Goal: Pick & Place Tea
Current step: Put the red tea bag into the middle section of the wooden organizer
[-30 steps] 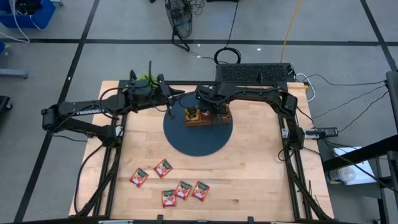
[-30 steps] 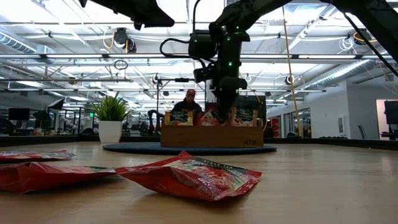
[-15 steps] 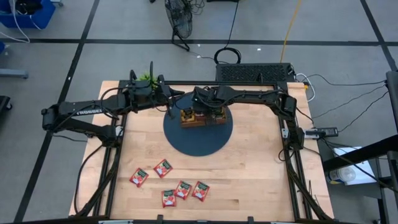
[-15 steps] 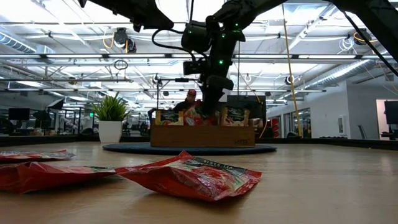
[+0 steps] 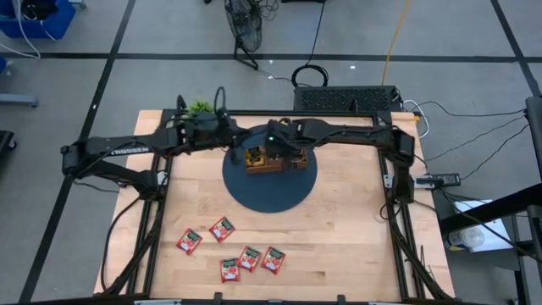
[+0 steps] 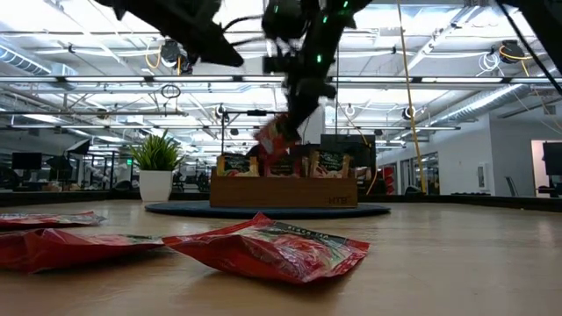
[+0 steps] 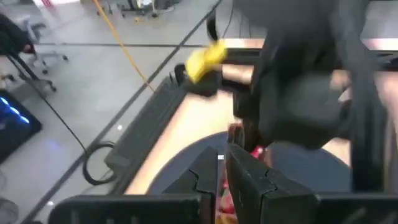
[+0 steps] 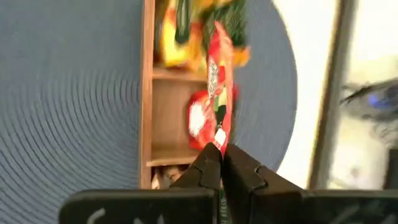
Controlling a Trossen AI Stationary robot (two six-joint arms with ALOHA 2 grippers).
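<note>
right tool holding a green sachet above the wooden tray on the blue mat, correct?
Not green: the right tool is shut on a red tea sachet, as the right wrist view shows. It does hang above the wooden tray on the blue mat.

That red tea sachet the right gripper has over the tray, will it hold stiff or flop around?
Probably floppy: the red sachet hangs edge-on from the right gripper, pinched at one corner. It looks thin and light, so it may swing. It could snag on the wooden tray dividers.

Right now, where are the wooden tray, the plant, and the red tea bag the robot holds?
wooden tray (image 6: pixel 283 191): low view, front wall.
plant (image 6: pixel 156 151): low view, green leaves.
red tea bag (image 8: pixel 217 81): right wrist view, sachet's middle.
</note>
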